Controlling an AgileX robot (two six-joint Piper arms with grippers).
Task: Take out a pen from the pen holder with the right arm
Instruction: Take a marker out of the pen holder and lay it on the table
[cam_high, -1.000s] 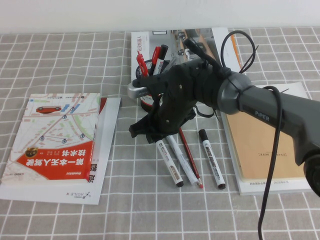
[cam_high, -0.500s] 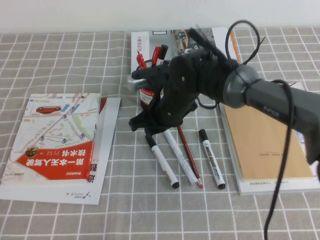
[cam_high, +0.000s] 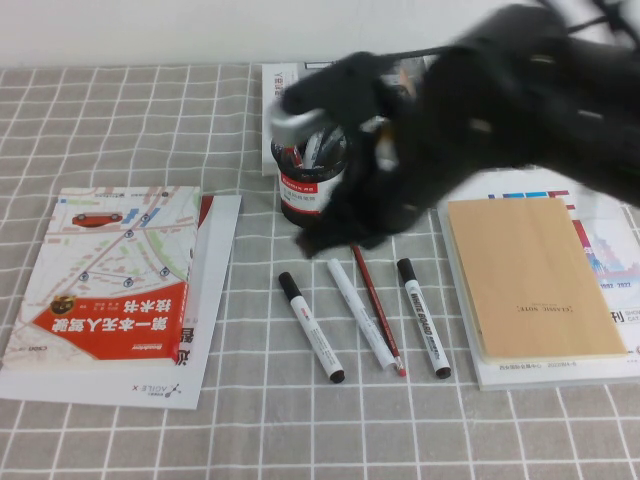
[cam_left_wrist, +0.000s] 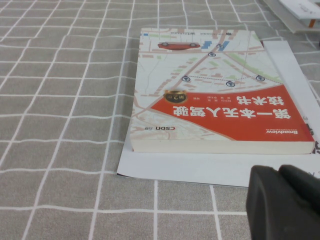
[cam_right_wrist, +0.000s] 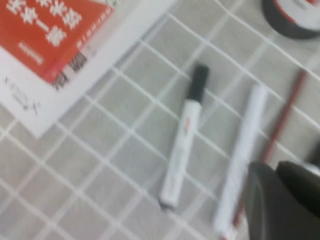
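The dark mesh pen holder (cam_high: 308, 190) stands at the back centre with several pens in it. In front of it lie a black-capped white marker (cam_high: 310, 328), a white pen (cam_high: 362, 315), a red pencil (cam_high: 377, 310) and a whiteboard marker (cam_high: 424, 318). My right gripper (cam_high: 348, 232) hangs blurred just in front of the holder, above the pens' far ends. In the right wrist view it (cam_right_wrist: 276, 171) is shut and holds nothing, with the marker (cam_right_wrist: 185, 145) and white pen (cam_right_wrist: 242, 160) below. My left gripper (cam_left_wrist: 281, 176) is shut and holds nothing, low by the book.
A red and white map book (cam_high: 110, 270) on a white sheet lies at the left. A tan notebook (cam_high: 530, 275) on papers lies at the right. A closed book (cam_high: 290, 78) sits behind the holder. The grey checked cloth (cam_high: 120, 430) covers the table.
The black-capped marker left the right gripper and now lies on the cloth left of the white pen. The right arm rose and swung back to the right, its fingers closing.
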